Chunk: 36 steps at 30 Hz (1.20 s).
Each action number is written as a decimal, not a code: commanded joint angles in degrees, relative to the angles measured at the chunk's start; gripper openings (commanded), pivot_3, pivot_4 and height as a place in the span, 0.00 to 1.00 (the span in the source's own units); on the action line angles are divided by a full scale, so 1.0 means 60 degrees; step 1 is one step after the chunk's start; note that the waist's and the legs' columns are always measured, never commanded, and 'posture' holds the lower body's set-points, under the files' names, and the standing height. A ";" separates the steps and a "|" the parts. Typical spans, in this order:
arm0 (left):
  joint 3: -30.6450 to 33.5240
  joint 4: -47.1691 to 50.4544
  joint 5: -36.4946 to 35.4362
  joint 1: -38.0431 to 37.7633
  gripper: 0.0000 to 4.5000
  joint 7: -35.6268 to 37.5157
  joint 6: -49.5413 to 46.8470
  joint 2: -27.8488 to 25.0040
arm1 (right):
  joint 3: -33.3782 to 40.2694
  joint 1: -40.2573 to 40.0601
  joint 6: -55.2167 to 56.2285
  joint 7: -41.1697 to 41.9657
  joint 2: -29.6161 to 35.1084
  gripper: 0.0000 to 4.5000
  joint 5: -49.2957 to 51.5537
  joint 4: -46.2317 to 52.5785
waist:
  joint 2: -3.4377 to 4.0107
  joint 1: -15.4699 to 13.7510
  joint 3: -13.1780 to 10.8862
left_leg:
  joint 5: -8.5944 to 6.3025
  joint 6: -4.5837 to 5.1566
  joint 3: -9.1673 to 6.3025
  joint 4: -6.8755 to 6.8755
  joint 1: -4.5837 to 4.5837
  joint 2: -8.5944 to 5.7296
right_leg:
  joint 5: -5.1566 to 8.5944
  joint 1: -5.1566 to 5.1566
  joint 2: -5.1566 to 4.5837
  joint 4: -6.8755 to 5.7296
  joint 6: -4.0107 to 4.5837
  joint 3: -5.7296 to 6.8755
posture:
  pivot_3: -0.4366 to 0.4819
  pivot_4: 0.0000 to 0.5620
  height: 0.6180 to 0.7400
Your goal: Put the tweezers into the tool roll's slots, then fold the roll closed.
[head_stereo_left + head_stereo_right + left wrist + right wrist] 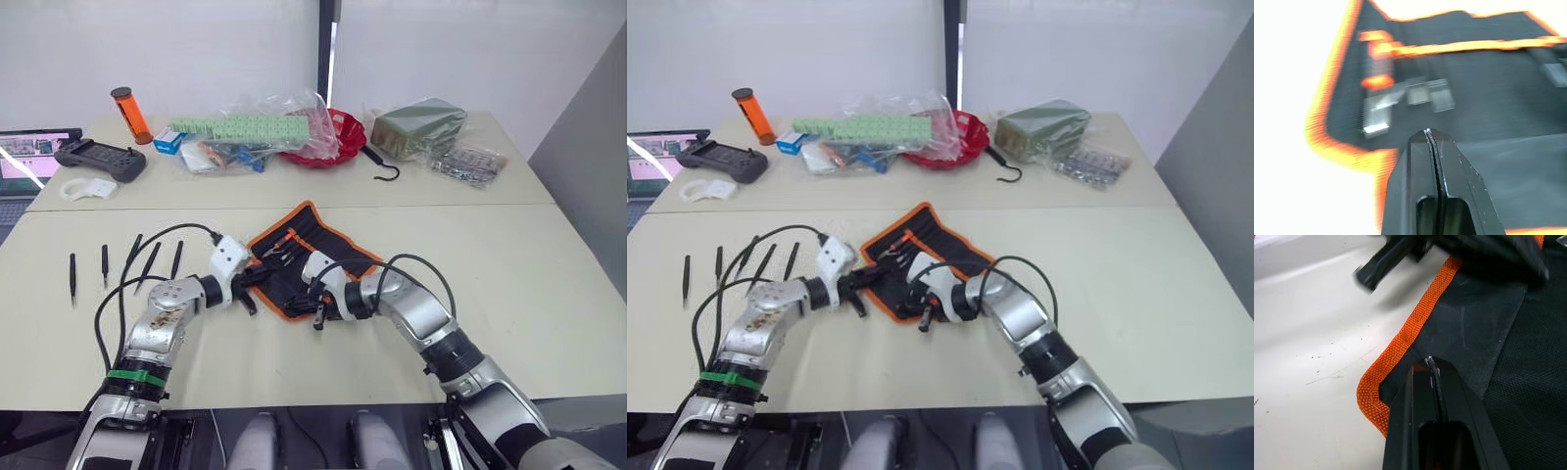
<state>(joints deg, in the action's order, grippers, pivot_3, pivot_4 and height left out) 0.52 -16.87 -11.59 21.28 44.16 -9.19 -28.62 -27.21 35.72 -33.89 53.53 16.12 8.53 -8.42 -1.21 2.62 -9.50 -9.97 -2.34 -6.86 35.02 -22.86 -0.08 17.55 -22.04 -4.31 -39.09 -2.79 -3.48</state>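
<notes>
The tool roll (312, 257) lies open on the table, black with orange trim (1400, 350) and orange inner stripes (1459, 46). Its slots (1415, 93) hold some small silvery bits, too blurred to name. Several black tweezers (149, 266) lie loose in a row to the left of the roll, one at the far left (72, 277). My left gripper (252, 284) is shut and empty over the roll's left edge (1428, 134). At the roll's near corner my right gripper (318, 315) is also shut, its tips (1429, 361) just inside the trim.
Along the back of the table are a red bowl (338, 132), a black hook (384, 168), clear plastic bags (245, 137), an orange tube (129, 113), a green packet (416, 125), a black controller (98, 157) and a laptop (24, 162). Cables loop off both wrists.
</notes>
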 commanded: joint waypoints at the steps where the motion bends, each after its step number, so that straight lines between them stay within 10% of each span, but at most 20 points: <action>1: 0.0532 -0.0452 0.0110 -0.0284 0.00 -0.0554 0.0446 -0.0078 | -0.0604 -0.0361 -0.0289 -0.0055 0.0176 0.00 -0.0581 -0.0517 | -0.0003 -0.0001 0.0025 | 0.0000 0.0000 0.0003 -0.0004 0.0006 0.0000 | 0.0000 0.0004 -0.0002 0.0001 0.0000 0.0000 | 0.48 0.27 1.00; 17: 0.1041 0.4384 -0.1747 -0.1442 0.00 -0.0268 -0.1419 -0.0319 | -0.0411 -0.0361 0.0160 0.0488 0.0233 0.00 -0.0420 -0.0123 | -0.0005 0.0003 0.0034 | -0.0002 -0.0002 0.0012 -0.0025 0.0003 0.0002 | 0.0000 0.0003 -0.0006 0.0019 0.0000 -0.0011 | 0.48 0.27 1.00; 36: -0.0130 0.2625 -0.0022 -0.2023 0.00 -0.0358 -0.0602 -0.0197 | 0.0576 0.0312 0.0365 0.1331 0.0565 0.00 0.0437 0.1212 | -0.0006 -0.0037 0.0029 | -0.0001 -0.0002 0.0013 -0.0027 -0.0031 0.0003 | 0.0001 -0.0021 -0.0002 0.0044 -0.0001 -0.0012 | 0.48 0.27 1.00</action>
<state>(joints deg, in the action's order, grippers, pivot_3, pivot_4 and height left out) 0.98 -0.91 -11.70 9.30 41.15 -12.58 -30.06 -25.45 36.04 -33.67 61.01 19.77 10.29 -1.80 -1.25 2.40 -9.32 -9.98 -2.35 -6.78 34.87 -23.05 -0.07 17.56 -22.16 -4.33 -38.82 -2.80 -3.55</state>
